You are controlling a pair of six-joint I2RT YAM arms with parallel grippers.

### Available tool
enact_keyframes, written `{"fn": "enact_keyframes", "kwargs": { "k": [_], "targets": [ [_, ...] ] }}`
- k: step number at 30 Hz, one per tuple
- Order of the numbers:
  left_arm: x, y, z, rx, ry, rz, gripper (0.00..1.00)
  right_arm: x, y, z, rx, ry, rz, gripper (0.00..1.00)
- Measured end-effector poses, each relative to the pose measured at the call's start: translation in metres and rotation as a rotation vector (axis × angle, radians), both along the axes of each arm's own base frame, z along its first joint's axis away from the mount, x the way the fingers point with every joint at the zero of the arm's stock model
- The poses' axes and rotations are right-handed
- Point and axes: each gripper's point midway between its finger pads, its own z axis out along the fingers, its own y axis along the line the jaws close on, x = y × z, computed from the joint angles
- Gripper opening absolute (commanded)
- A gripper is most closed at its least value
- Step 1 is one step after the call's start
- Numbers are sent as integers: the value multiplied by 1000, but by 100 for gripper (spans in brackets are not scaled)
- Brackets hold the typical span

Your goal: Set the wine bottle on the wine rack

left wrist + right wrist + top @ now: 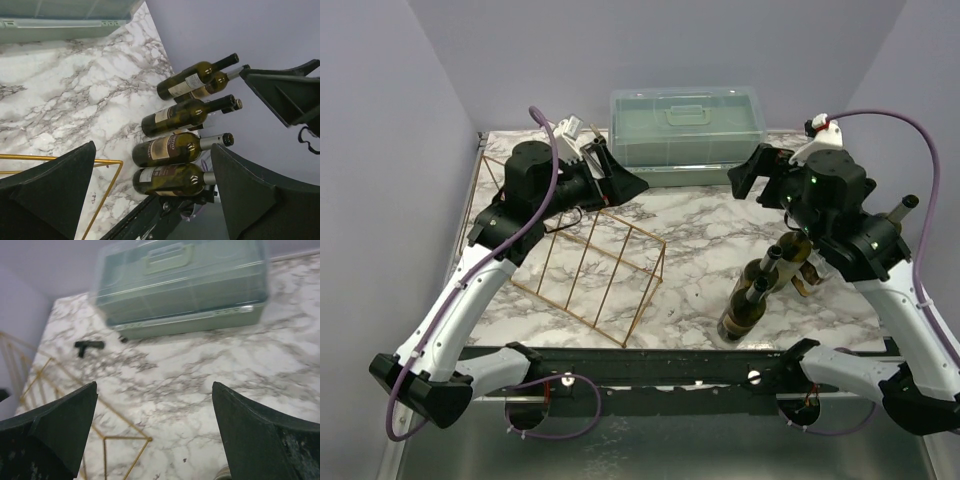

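Several dark green wine bottles (746, 306) stand close together on the right side of the marble table; they also show in the left wrist view (170, 149). The gold wire wine rack (588, 262) lies at the left middle with no bottle on it, and its corner shows in the left wrist view (102, 164) and the right wrist view (105, 439). My left gripper (626, 184) is open and empty above the rack's far end, also seen in the left wrist view (152, 146). My right gripper (744, 177) is open and empty, behind the bottles, as its own view shows (154, 385).
A translucent green lidded box (686, 127) stands at the back middle, also in the right wrist view (180, 287). A small black part (89, 346) lies on the table left of the box. Purple walls close in the table's left, back and right.
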Motion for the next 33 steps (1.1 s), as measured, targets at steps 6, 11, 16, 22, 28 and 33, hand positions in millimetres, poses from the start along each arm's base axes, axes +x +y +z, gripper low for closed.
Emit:
{"fn": "enact_keyframes", "kwargs": {
  "k": [6,11,16,22,28,33],
  "targets": [
    [-4,-14,-8,23,3,-14,99,-43,30,22,96,-43,284,100],
    [1,-13,-10,39,-18,9,99,-74,40,32,115,18,417,100],
    [9,-8,-16,66,-29,48,99,-110,31,2,94,168,470,100],
    [15,-11,-24,56,-37,53,99,-159,8,-27,72,270,504,100],
    [17,-14,-43,54,-8,49,99,-179,-4,-61,18,389,511,96],
    [15,-13,-46,47,-3,51,99,-176,-9,-88,-34,480,469,90]
  ]
}}
